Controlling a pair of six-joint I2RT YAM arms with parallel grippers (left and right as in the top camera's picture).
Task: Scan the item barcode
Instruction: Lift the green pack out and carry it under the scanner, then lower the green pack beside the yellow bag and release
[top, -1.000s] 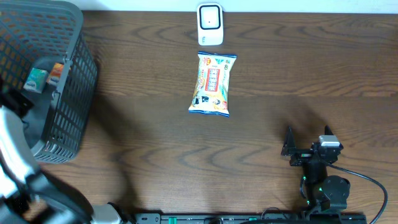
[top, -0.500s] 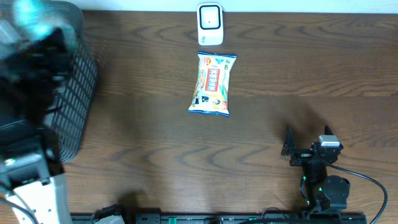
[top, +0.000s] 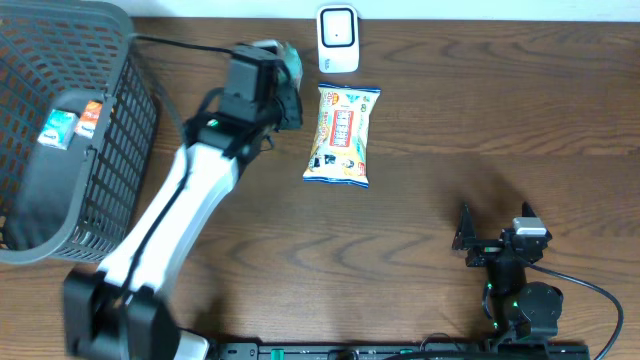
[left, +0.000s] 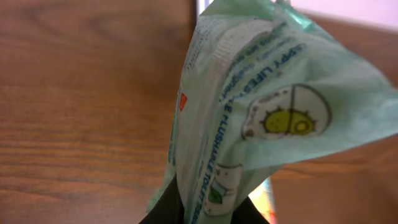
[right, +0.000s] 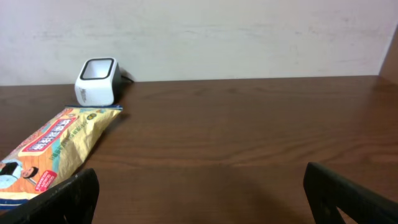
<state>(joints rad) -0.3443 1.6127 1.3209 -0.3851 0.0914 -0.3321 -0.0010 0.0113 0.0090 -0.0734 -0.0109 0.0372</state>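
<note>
Left tool (top: 283, 80) with green packet (left: 261, 106), now beside scanner (top: 338, 38)

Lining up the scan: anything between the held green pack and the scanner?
No; overhead shows only bare tabletop between the green pack and the scanner.

Green pkt (left: 261, 112) — reads "FLUSHABLE TOILET" — rest blurred.
</note>
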